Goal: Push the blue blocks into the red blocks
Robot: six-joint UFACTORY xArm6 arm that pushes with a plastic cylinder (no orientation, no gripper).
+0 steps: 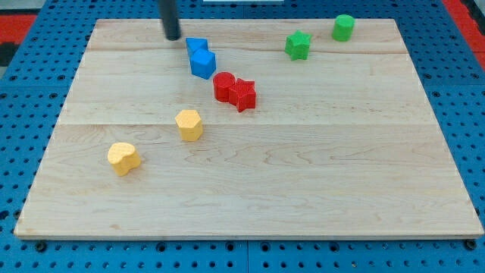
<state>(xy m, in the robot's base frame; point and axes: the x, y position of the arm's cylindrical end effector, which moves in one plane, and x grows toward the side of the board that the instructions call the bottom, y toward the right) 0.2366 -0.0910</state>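
Two blue blocks sit touching near the view's top centre: one blue block point(196, 47) behind and a blue cube-like block point(202, 64) in front of it. Just to their lower right are a red cylinder point(223, 86) and a red star point(243, 94), touching each other. A small gap separates the front blue block from the red cylinder. My tip point(173, 36) is moving low over the wooden board point(303, 182) just left of and slightly above the back blue block, close to it but apart.
A green star point(298, 45) and a green cylinder point(343, 27) lie at the view's top right. A yellow hexagonal block point(189, 124) and a yellow heart-like block point(123, 158) lie at the lower left. Blue pegboard surrounds the board.
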